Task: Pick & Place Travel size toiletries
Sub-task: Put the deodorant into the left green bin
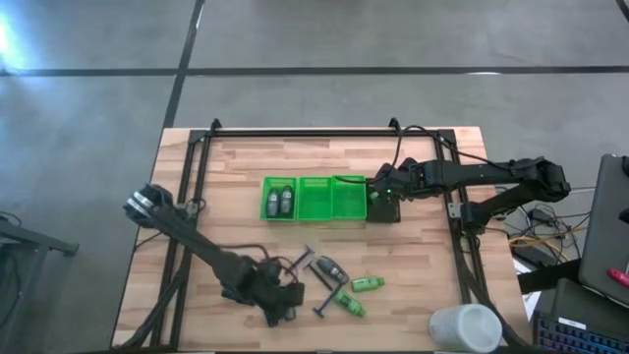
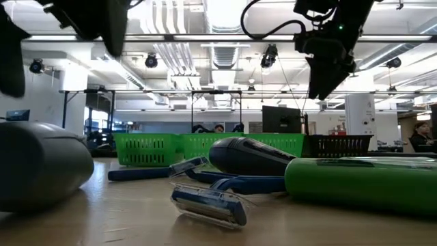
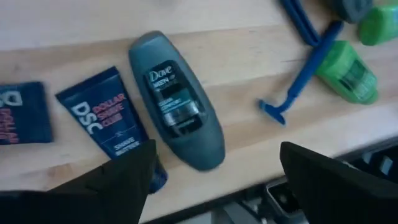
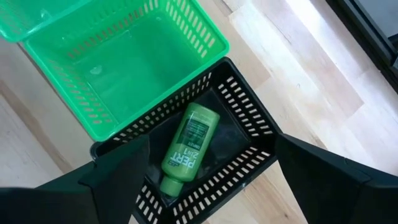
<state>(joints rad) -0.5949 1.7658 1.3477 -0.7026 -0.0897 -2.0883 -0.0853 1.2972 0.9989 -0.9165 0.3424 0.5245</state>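
While the right gripper hangs above the small black slotted bin with its fingers spread apart, a bright green mini bottle lies flat in that bin between them — untouched, cap toward the wrist, long axis along the bin's length. Just beside the bin sits the bright green three-compartment tray, two grey oval bottles in its far compartment. The left gripper, jaws released, hovers over a grey oval plastic bottle lying flat, its length running away from the fingers. Dark blue flat tubes lie alongside it; a blue T-shaped razor and another green bottle lie nearby.
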